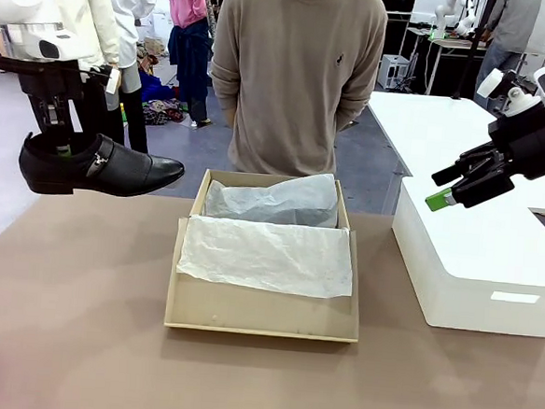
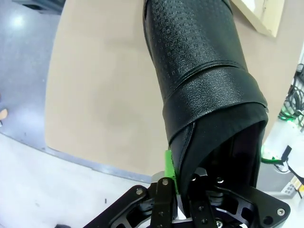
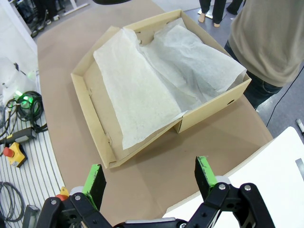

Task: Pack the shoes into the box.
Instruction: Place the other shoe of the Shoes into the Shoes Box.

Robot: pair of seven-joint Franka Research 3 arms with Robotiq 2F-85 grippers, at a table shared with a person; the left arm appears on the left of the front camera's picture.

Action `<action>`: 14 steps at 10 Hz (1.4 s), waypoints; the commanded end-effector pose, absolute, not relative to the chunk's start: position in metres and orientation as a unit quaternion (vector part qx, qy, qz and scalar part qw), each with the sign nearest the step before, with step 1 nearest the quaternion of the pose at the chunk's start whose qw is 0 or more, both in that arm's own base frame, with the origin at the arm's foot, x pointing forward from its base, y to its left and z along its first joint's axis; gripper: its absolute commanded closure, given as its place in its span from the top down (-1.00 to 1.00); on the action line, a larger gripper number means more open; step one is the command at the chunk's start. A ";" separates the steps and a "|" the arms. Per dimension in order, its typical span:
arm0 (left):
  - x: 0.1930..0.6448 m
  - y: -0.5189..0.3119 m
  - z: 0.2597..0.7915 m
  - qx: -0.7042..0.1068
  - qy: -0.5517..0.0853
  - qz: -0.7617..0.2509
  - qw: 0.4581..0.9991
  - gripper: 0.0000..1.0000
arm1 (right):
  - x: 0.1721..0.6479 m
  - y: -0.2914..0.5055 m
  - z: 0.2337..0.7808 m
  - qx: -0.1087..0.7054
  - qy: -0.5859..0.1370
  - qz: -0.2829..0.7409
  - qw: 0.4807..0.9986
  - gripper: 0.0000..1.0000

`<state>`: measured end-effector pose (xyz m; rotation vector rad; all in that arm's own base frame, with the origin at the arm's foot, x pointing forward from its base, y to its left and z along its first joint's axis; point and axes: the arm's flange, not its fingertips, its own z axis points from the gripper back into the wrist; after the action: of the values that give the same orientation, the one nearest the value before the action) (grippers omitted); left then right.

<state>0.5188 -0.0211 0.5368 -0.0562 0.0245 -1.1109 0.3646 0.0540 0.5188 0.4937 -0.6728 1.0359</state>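
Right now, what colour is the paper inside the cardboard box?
White; the tissue paper lining the box shows best in the right wrist view.

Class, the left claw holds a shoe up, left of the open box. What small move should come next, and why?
Probably carry the shoe sideways toward the box. The left claw grips it at the heel opening, clear above the table, and the box lies open, its tissue bare.

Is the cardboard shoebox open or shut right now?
Open: the tan cardboard shoebox has its lid flap lying flat on the table, white tissue paper draped from tray onto flap.
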 end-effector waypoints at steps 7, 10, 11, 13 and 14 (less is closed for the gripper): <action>0.509 -0.105 0.563 0.053 -0.024 -0.147 0.987 -1.00 | 0.367 0.055 0.517 0.240 -0.327 0.486 0.774 1.00; 0.504 -0.133 0.562 0.037 -0.009 -0.043 0.998 -1.00 | 0.367 0.055 0.517 0.240 -0.327 0.486 0.774 1.00; 0.502 -0.138 0.564 0.033 -0.022 -0.028 0.999 -1.00 | 0.367 0.055 0.517 0.240 -0.327 0.486 0.774 1.00; 0.500 -0.135 0.553 0.038 -0.013 -0.044 0.998 -1.00 | 0.367 0.055 0.517 0.240 -0.327 0.486 0.774 1.00; 0.500 -0.135 0.553 0.038 -0.013 -0.044 0.998 -1.00 | 0.367 0.055 0.517 0.240 -0.327 0.486 0.774 1.00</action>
<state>0.4999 -0.1401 0.5516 0.0770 -0.0246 -0.0739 0.3646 0.0539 0.5188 0.4931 -0.6727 1.0356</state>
